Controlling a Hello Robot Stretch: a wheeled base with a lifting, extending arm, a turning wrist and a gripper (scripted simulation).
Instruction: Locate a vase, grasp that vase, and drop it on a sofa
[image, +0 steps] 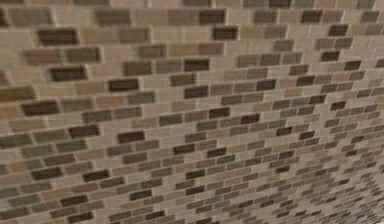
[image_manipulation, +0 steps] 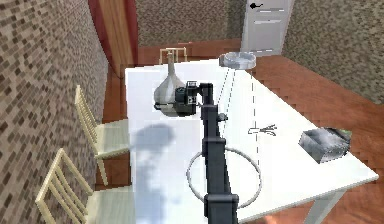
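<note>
In the arm side view a pale grey vase (image_manipulation: 169, 86) with a narrow neck and round belly is held up above the white table (image_manipulation: 290, 170), toward its far left part. My arm (image_manipulation: 215, 165) rises from the bottom edge over the tabletop. The gripper (image_manipulation: 183, 98) sits at the arm's far end, right against the vase's belly. It holds the vase, lifted off the table.
The forward view faces a brown brick wall (image: 190, 110) close up. On the table lie a grey box (image_manipulation: 325, 144), a wire stand (image_manipulation: 240, 62) and a small dark item (image_manipulation: 266, 130). Pale chairs (image_manipulation: 90, 120) line the table's left side. A white door (image_manipulation: 266, 25) stands beyond.
</note>
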